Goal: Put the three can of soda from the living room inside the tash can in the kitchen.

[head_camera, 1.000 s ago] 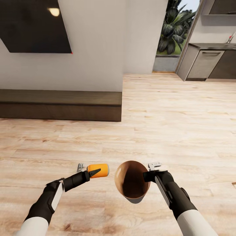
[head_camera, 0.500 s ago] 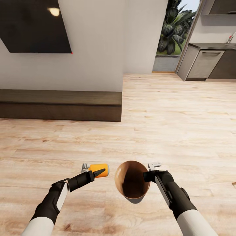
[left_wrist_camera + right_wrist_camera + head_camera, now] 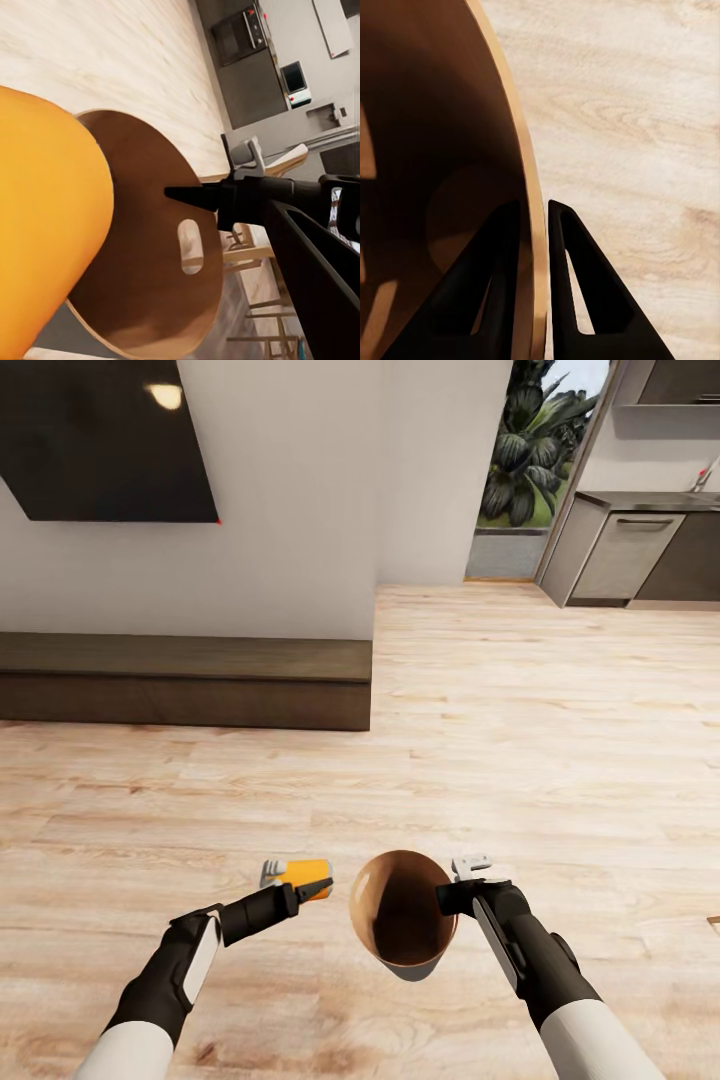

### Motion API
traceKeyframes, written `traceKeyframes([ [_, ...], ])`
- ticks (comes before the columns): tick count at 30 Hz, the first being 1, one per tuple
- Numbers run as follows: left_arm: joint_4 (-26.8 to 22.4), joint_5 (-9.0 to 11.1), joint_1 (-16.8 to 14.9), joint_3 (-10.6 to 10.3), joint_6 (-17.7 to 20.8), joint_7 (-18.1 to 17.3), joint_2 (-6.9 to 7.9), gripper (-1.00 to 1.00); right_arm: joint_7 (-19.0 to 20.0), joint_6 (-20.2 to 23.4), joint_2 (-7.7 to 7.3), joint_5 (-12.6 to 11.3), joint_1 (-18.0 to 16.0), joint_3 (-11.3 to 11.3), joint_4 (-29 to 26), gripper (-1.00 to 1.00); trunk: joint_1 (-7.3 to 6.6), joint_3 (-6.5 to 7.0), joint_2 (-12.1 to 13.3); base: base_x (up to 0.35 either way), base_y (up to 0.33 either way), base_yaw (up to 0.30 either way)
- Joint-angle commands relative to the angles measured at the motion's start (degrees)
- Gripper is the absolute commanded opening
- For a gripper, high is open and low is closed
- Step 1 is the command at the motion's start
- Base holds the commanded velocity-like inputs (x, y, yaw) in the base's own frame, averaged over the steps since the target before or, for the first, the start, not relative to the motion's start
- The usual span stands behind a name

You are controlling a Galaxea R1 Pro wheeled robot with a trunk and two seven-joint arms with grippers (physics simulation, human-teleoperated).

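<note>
Just left of the bin (image 3: 402, 908) we see our left gripper (image 3: 305, 883) clamping an orange can (image 3: 308, 871), its body half hidden; our right gripper (image 3: 447, 897) pinches the bin's right rim.

No legible text or labels

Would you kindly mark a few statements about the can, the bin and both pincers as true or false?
1. The left pincer holds an orange soda can. True.
2. The right pincer is open, clear of the trash can. False: its fingers pinch the bin's rim, one inside, one outside.
3. The can already lies inside the bin. False: it is beside the bin, outside it.
4. The bin's inside is orange-brown. True.
5. A low dark bench runs along the wall. True.
</note>
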Motion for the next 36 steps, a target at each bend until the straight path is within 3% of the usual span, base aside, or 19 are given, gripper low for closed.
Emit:
traceKeyframes([
  [1, 0.06, -0.03, 0.00, -0.11, -0.01, 0.01, -0.09, -1.00, 0.32, 0.01, 0.01, -0.69, -0.01, -0.01, -0.01, -1.00, 0.00, 0.00, 0.00, 0.000, 0.000, 0.000],
  [13, 0.23, -0.12, 0.00, -1.20, -0.09, 0.43, -1.09, -1.00, 0.32, 0.01, 0.01, -0.69, -0.01, -0.01, -0.01, -1.00, 0.00, 0.00, 0.00, 0.000, 0.000, 0.000],
  [25, 0.35, -0.11, 0.00, -2.49, -0.10, 5.57, -2.40, -1.00, 0.32, 0.03, 0.01, -0.69, -0.01, -0.01, -0.01, -1.00, 0.00, 0.00, 0.00, 0.000, 0.000, 0.000],
  [30, 0.40, -0.10, 0.00, -3.88, -0.16, 9.49, -2.72, -1.00, 0.32, 0.02, 0.01, -0.69, -0.01, -0.01, -0.01, -1.00, 0.00, 0.00, 0.00, 0.000, 0.000, 0.000],
  [36, 0.42, -0.12, 0.00, -4.47, -0.21, 10.77, -3.78, -1.00, 0.32, 0.01, 0.01, -0.69, -0.01, -0.01, -0.01, -1.00, 0.00, 0.00, 0.00, 0.000, 0.000, 0.000],
])
